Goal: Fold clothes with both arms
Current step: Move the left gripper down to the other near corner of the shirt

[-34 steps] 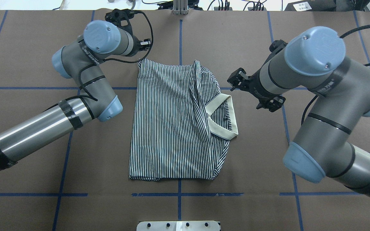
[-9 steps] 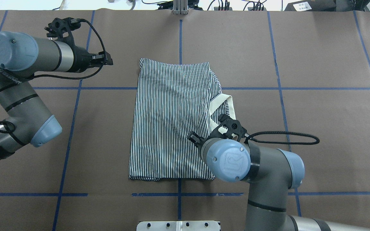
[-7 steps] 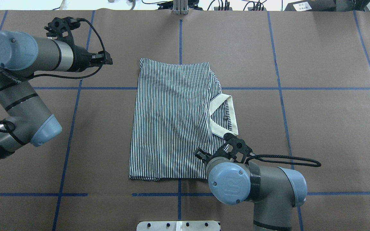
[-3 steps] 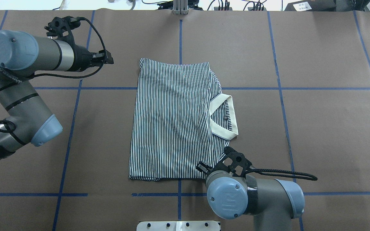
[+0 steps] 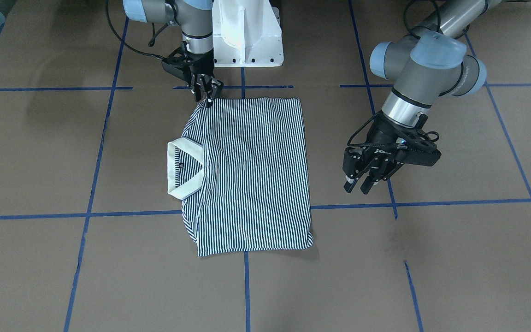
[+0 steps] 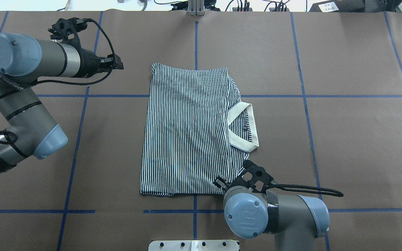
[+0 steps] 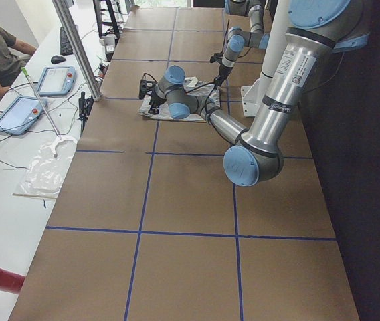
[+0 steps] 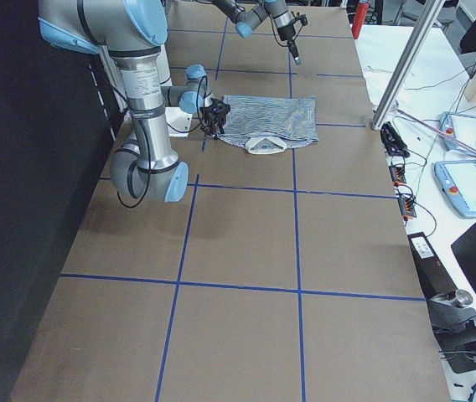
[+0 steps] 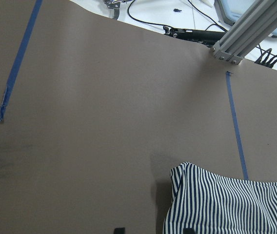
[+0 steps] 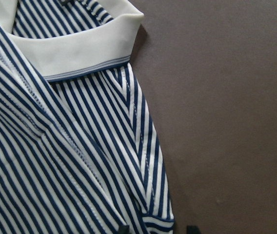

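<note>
Folded polo shirt [image 6: 187,129] lay flat on the table [image 6: 354,139], collar [image 6: 238,140] toward the robot's right.
Overhead: its long axis ran from the robot outward. Front view: right gripper [image 5: 205,97] stood open at the robot-side collar corner — left gripper [image 5: 356,188] open, well apart.

Soft cloth polo shirt [image 6: 183,129] on matt brown paper table [image 6: 361,139].

The shirt [image 6: 187,132] lies in the middle of the table [image 6: 361,139], with its collar [image 6: 248,129] on its right side. My right gripper [image 5: 208,100] is at its near right corner. My left gripper [image 5: 356,187] is well apart, to its far left.
</note>
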`<state>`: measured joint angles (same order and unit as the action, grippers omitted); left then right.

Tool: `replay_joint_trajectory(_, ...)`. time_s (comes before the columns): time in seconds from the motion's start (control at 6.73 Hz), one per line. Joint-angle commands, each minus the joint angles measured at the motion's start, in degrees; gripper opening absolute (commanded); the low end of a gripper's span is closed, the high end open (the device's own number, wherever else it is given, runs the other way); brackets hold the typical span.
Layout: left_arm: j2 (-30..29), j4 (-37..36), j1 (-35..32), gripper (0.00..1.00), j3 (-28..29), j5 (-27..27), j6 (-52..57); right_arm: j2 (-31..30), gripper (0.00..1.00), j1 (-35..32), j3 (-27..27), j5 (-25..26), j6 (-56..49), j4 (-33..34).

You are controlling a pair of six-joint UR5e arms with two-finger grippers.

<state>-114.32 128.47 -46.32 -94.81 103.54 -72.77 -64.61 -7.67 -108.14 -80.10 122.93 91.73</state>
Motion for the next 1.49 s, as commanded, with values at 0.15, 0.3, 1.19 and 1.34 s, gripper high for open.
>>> replay_joint_trajectory(0.15,0.2,0.0,0.0,0.50,0.0,0.0,0.0,0.2,0.00,-0.3,-0.2,-0.1,-0.7,-0.1)
replay_joint_trajectory(0.3,0.2,0.0,0.0,0.50,0.0,0.0,0.0,0.2,0.00,-0.4,-0.4,-0.1,-0.7,-0.1)
replay_joint_trajectory(1.19,12.1,-1.0,19.9,0.50,-15.2,-11.7,-29.7,-0.8,0.00,-1.0,-4.5,-1.7,-0.5,-0.1)
replay_joint_trajectory(1.34,13.7,-1.1,25.6,0.51,-16.9,-14.3,-33.9,-0.8,0.00,-1.0,-4.5,-1.7,-0.4,-0.1)
